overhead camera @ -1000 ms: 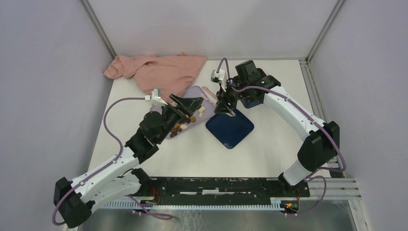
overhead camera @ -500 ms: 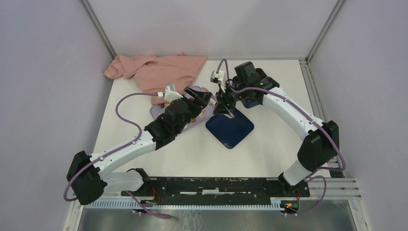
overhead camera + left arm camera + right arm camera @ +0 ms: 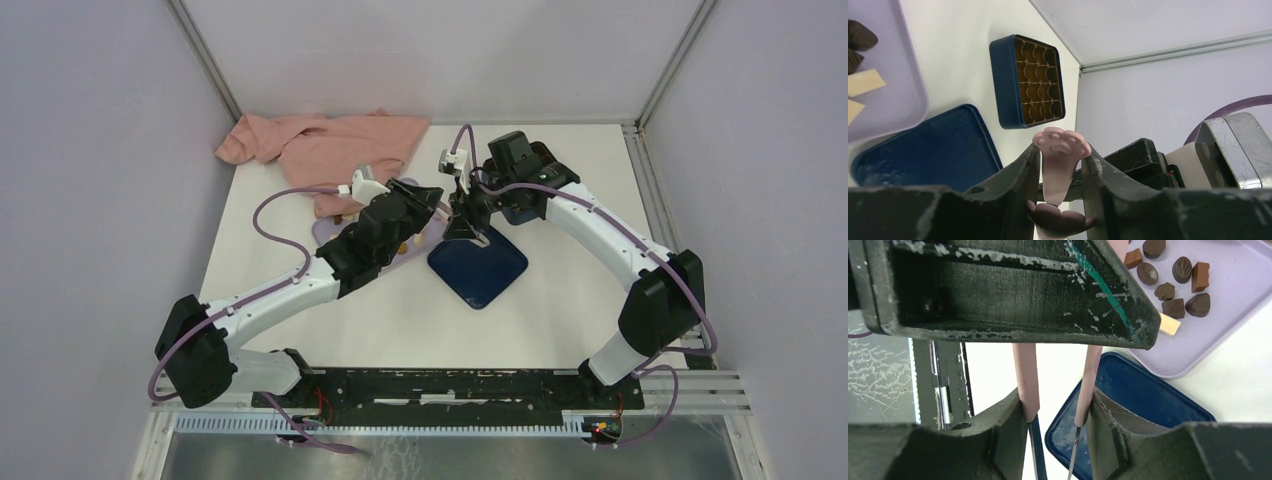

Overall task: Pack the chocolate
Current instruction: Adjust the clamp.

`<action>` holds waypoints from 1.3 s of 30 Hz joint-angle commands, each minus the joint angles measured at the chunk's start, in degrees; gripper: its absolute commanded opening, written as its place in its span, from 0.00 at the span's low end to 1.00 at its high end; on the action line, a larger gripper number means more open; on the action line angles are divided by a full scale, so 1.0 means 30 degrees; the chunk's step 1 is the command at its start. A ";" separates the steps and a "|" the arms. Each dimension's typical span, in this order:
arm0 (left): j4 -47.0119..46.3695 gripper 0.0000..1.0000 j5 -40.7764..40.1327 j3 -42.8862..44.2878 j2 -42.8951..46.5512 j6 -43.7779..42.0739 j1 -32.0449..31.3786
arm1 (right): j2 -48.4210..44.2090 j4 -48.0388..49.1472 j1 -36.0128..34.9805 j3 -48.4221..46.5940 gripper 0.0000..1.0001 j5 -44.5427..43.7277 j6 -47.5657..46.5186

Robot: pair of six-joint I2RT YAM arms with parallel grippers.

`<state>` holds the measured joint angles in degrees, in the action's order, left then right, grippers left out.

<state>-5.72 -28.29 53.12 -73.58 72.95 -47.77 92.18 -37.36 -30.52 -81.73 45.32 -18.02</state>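
Chocolate [image 3: 1198, 305] just inside lilac tray [image 3: 1243, 265] rim

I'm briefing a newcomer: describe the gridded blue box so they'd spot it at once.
On the white table, beside the lilac tray, lie two dark blue things. The box is the deep-walled one holding a brown grid of small cells; the neighbouring lid is flat and plain.

Assorted chocolate [image 3: 1198, 304] on lilac tray [image 3: 1243, 265]
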 commanded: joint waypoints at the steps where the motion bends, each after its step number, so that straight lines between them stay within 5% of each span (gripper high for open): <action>1: 0.0348 0.25 -0.0399 0.0786 -0.0283 0.2186 -0.0120 | -0.1058 0.0832 -0.0020 0.0126 0.47 0.0567 0.0020; 7: 0.0500 0.10 -0.1037 -0.0288 0.0766 0.4234 -0.0083 | -0.2212 0.2238 0.0413 0.1520 0.51 0.1229 0.0278; 16: 0.0279 0.06 -0.0771 -0.0901 0.1382 0.5164 0.0034 | -0.4000 0.4243 0.1005 0.3830 0.78 0.2801 -0.0068; 27: -0.0137 0.06 -0.0314 -0.0979 0.1037 0.5669 0.0054 | -0.5113 0.8273 0.0852 0.6511 0.74 0.1566 0.1969; 39: -0.0146 0.06 -0.0180 -0.1009 0.0785 0.5851 0.0030 | -0.5168 0.9579 0.0700 0.6655 0.52 0.1591 0.3042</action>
<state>-4.40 -28.38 50.22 -70.85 88.03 -47.70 78.08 -13.37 -27.73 -61.23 48.88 -10.70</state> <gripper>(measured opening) 0.410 0.539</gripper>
